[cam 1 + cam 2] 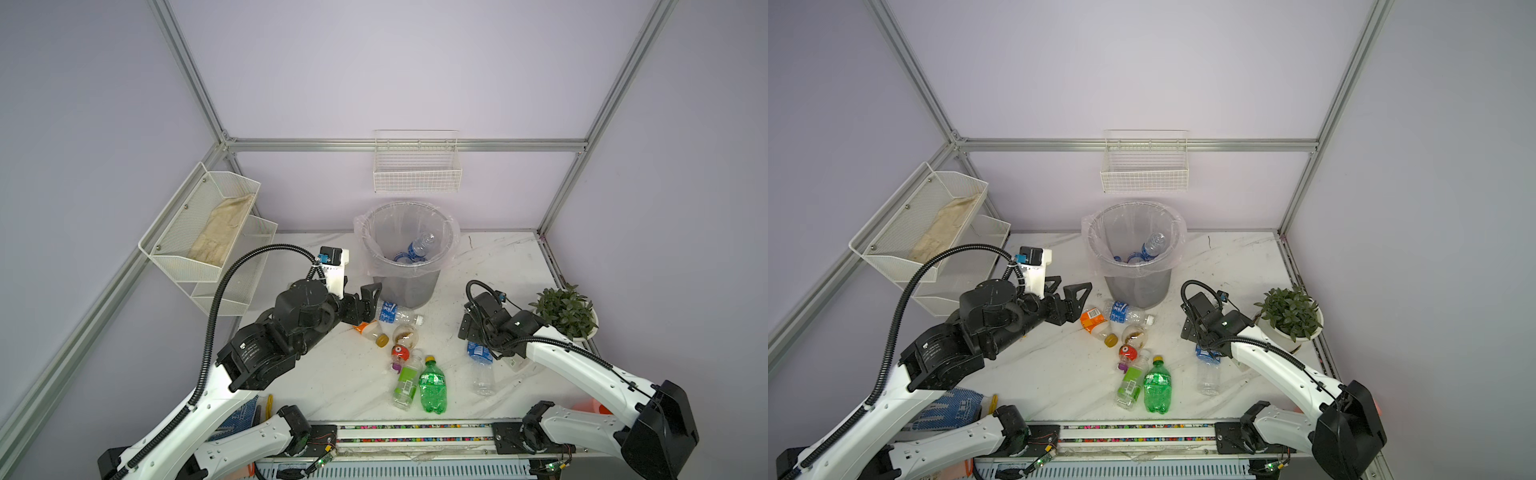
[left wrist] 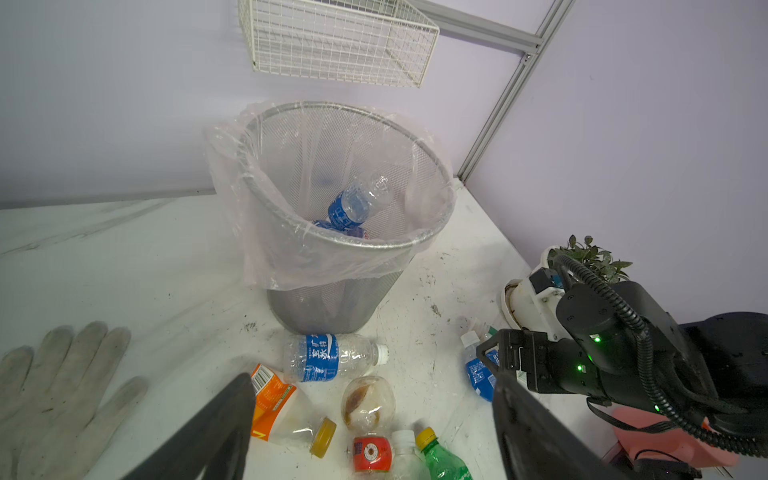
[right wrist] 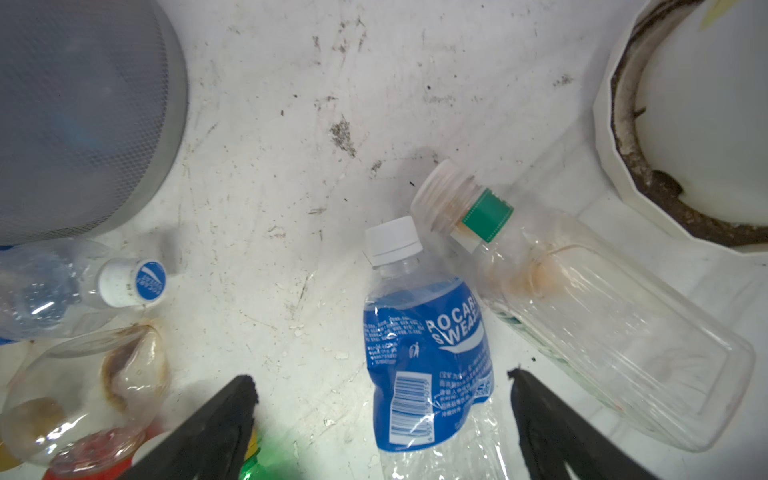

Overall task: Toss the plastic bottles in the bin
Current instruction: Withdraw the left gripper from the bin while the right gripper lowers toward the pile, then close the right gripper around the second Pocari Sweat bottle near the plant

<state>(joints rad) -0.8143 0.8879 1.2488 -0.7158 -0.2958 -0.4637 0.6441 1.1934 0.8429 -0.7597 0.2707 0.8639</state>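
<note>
Pick step in hand: nearest me, the green bottle (image 1: 432, 384) and its neighbours lie loose on the surface (image 1: 332, 382). At 5 o'clock from the bin (image 1: 409, 286), my right jaws hang wide open and empty over the crushed blue-labelled bottle (image 3: 432, 357). My left jaws, open and empty, hang high above the orange-labelled bottle (image 1: 1096, 322) at 8 o'clock. Next, I judge: lower the right jaws, close across the label, then lift clear of the rim at 12 o'clock, where discarded bottles (image 1: 422, 245) lie inside.

bin (image 2: 332, 307), ahead of left claw (image 2: 372, 377): matt grey metal mesh; liner (image 2: 266, 249): thin glossy clear plastic. bottle (image 3: 424, 353) under right claw (image 3: 380, 376): crumpled glossy clear plastic. table (image 3: 270, 145): smooth white, scuffed. glove (image 2: 62, 374) beside left claw: matt cloth.
</note>
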